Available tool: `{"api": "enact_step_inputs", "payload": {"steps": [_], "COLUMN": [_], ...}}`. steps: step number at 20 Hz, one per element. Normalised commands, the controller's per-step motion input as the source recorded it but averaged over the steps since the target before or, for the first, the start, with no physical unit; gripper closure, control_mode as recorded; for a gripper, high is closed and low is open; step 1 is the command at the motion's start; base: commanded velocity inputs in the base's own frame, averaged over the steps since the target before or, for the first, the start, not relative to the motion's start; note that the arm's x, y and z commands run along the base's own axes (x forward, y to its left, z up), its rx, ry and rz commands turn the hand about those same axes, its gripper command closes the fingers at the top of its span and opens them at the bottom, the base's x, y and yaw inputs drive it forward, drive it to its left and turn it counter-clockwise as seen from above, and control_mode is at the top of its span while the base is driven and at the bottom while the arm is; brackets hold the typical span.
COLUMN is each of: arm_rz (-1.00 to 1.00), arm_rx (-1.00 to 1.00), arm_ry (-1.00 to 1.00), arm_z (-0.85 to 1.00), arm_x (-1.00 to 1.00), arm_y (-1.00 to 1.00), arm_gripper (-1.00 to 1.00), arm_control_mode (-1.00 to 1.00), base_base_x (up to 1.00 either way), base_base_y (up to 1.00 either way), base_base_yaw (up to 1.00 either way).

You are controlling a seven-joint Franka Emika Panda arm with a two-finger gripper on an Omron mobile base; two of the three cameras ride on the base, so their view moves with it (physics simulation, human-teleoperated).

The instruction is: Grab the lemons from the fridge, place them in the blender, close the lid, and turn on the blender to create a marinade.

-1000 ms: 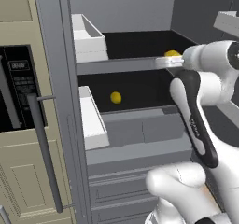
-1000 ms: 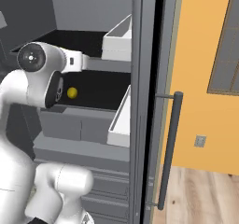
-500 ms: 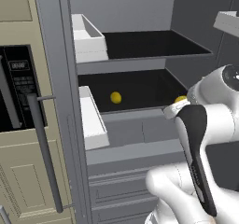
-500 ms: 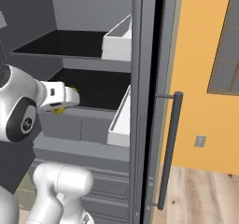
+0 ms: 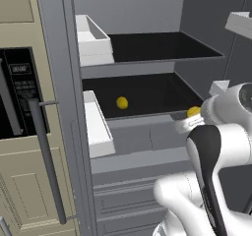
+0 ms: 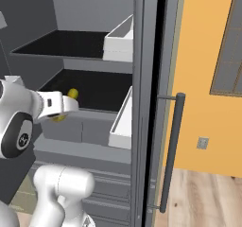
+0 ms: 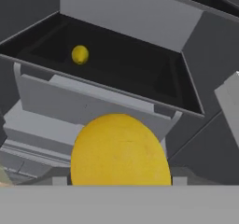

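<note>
- The gripper hangs just in front of the open fridge, level with the front lip of its lower black shelf tray.
- A held lemon sits right at the hand in the hand view, large and close; the jaws stand fairly wide, closed on the fruit from both sides.
- From the left base view, that same yellow fruit shows just beyond the white wrist, at the right end of the tray's front edge.
- In the right base view it peeks out below the pale gripper body, near the left side of the shelf front.
- Farther in, a second lemon rests loose on the lower tray, toward its left side and well apart from the hand.
- White door bins hang on the open left door beside both shelves.
- Above, the upper shelf tray runs to the grey back wall.
- At the far left stands a beige cabinet with a black panel, its grey bar handle upright.
</note>
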Motion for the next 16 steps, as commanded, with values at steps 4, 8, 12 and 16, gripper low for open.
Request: {"api": "enact_step_inputs", "payload": {"steps": [4, 8, 12, 16], "arm_rz": [0.0, 0.01, 0.0, 0.0], "arm_rx": [0.01, 0.0, 0.0, 0.0], "arm_ry": [-0.07, -0.01, 0.0, 0.0], "arm_z": [0.01, 0.0, 0.0, 0.0], "arm_x": [-0.14, -0.13, 0.0, 0.0], "arm_y": [-0.03, 0.0, 0.0, 0.0], "arm_gripper": [1.0, 1.0, 1.0, 1.0], "arm_control_mode": [-1.0, -1.0, 1.0, 1.0], "base_base_x": [0.0, 0.0, -0.7, -0.99], "base_base_y": [0.0, 0.0, -0.01, -0.1], "base_base_yaw": [0.0, 0.0, 0.19, 0.43]}}
